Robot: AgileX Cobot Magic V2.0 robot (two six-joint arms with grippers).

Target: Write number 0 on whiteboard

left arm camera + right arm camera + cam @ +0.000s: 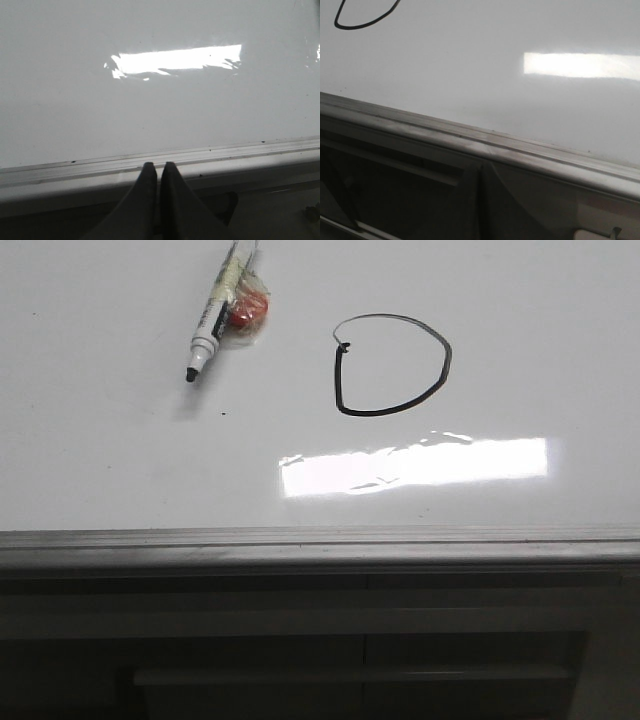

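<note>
You can read one sign only: the number 0 point(392, 365), hand-drawn in black on the whiteboard point(120, 470). It looks D-like, straight on its left side, rounded on the right, thin along the top. You catch its lower curve again in the right wrist view. The marker point(215, 312) lying left of it carries dark print on its barrel, too small to read.

A bright rectangular glare patch lies on the glossy whiteboard point(120, 480) at about 6 o'clock from the number 0 point(392, 365), probably an overhead lamp's reflection. The marker point(212, 318) casts a soft shadow. Below the board's edge everything is dim. Wrist views look soft, slightly blurred.
</note>
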